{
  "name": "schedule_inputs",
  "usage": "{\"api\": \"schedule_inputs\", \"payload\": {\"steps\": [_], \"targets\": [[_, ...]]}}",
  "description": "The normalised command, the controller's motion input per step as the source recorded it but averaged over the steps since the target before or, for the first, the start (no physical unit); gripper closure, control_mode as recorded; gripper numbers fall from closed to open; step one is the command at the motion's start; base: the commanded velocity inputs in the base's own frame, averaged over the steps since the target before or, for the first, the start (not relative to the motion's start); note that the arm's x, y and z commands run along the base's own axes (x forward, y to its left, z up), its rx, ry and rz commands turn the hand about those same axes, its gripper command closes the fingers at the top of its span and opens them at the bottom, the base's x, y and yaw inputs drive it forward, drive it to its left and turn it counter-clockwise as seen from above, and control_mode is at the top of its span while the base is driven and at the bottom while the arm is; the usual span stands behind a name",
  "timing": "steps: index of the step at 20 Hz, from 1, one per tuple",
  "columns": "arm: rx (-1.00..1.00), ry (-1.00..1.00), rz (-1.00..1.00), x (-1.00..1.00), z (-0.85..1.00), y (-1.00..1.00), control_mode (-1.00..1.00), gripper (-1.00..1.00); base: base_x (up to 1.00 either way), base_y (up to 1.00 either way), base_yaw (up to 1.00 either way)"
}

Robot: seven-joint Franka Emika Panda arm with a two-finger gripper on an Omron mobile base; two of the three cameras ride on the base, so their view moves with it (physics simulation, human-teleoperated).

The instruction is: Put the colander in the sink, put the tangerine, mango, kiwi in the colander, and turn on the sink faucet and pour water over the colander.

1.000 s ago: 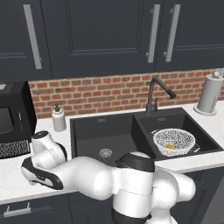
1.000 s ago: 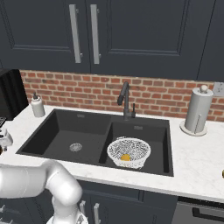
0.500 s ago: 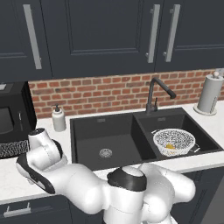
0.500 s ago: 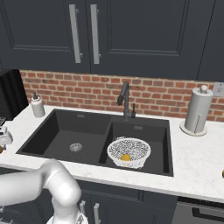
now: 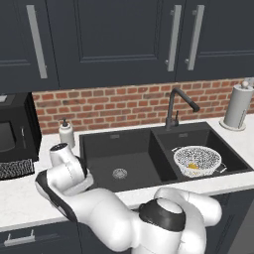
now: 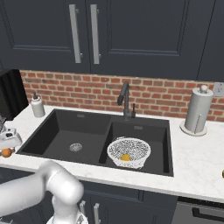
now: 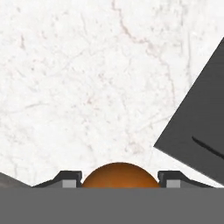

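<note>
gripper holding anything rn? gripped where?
The tangerine, a deep orange fruit, sits between the gripper fingertips, which are closed against its two sides, above the marble counter.

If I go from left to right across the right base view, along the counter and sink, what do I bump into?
Tangerine → soap bottle → left basin drain → colander → paper towel holder.

No readable text, labels or numbers anywhere
</note>
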Motion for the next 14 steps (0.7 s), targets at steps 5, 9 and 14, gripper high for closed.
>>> {"api": "schedule_inputs", "payload": {"steps": [5, 9, 14], "targets": [[0.0, -0.19, 0.0, -0.01, 0.17, -1.0, -1.0, 1.0, 0.0, 0.0, 0.0], [0.0, -0.21, -0.01, 0.01, 0.29, -1.0, -1.0, 1.0, 0.0, 0.0, 0.0], [0.01, -0.13, -0.06, 0.19, 0.36, -1.0, -1.0, 1.0, 0.0, 0.0, 0.0]]}}
